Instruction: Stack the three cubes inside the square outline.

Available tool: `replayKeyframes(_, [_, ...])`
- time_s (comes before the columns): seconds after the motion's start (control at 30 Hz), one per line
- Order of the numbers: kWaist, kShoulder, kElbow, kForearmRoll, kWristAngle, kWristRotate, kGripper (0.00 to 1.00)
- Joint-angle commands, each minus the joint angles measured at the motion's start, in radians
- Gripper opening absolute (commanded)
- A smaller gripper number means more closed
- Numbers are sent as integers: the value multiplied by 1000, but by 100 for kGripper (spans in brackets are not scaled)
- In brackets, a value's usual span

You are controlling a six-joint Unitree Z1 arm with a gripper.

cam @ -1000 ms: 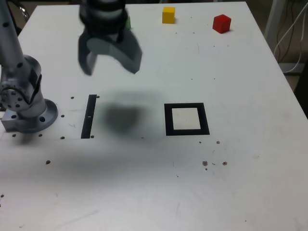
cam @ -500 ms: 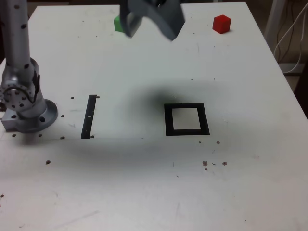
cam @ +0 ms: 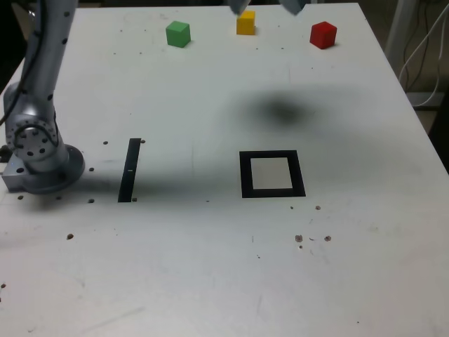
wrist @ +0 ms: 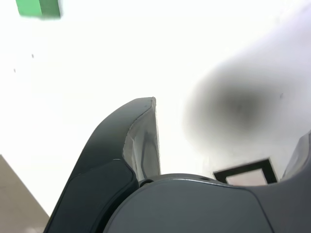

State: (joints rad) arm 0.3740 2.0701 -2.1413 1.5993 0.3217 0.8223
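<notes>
We note the gripper [cam: 266,8] hanging above the table [cam: 175,253], its two fingers spread wide with nothing between them. All three cubes lie apart near the table's far edge in the exterior view: the green cube [cam: 178,34] to that view's left, the yellow cube [cam: 245,22] in the middle, the red cube [cam: 323,35] to the right. The square outline [cam: 272,193] lies well on the near side of them, nothing stacked inside it. In the exterior picture the fingers overlap the gap between yellow and red, but they are raised; the soft shadow [cam: 284,110] falls on bare surface between the cube row and the outline. From this we judge the gripper is still short of the row, so the coming move calls for reach toward the far edge, then descent. Which cube is wanted first we cannot tell; red would seem to need a shift to the exterior view's right, yellow one to its left. No cube shows a long axis; red and green sit corner-on to that camera, so the fingers may need turning to meet flat faces.
</notes>
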Motion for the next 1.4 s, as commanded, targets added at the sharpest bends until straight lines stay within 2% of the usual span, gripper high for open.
replayKeyframes(0.0, [25, 27, -155, 13, -2, 27, 99])
replayKeyframes(0.17, [69, 112, -281, 17, -2, 93, 99])
replayKeyframes(0.5, [125, 370, -599, 21, 5, 253, 99])
replayKeyframes(0.63, [147, 429, -675, -4, 31, 319, 99])
replayKeyframes(0.8, [153, 471, -709, -49, 101, 389, 99])
replayKeyframes(0.9, [155, 488, -717, -81, 125, 414, 99])
replayKeyframes(1.17, [167, 557, -715, -180, 144, 493, 98])
replayKeyframes(1.37, [174, 582, -709, -225, 139, 503, 94])
